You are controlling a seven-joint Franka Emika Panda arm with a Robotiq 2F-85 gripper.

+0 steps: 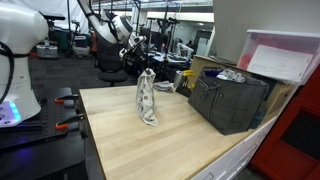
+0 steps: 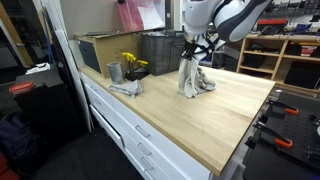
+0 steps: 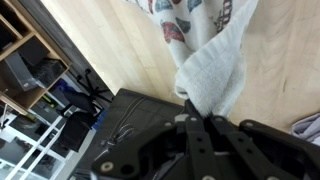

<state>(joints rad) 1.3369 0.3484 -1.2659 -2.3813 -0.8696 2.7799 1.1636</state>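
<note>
My gripper [image 3: 193, 118] is shut on the top of a white patterned cloth [image 3: 215, 70] and holds it up so that it hangs down to the wooden table [image 1: 130, 140]. The cloth shows in both exterior views [image 1: 147, 98] [image 2: 189, 76], its lower end resting bunched on the tabletop. The gripper [image 2: 194, 50] is straight above it. The fingertips pinch the fabric tightly; the fabric's red and blue print shows in the wrist view.
A dark fabric bin [image 1: 228, 100] stands on the table beside the cloth. It shows too in an exterior view [image 2: 160, 47]. A grey cup [image 2: 114, 71], yellow flowers [image 2: 133, 63] and a grey rag [image 2: 126, 89] lie near the table's far end. A white-lidded box [image 1: 283, 55] sits above the bin.
</note>
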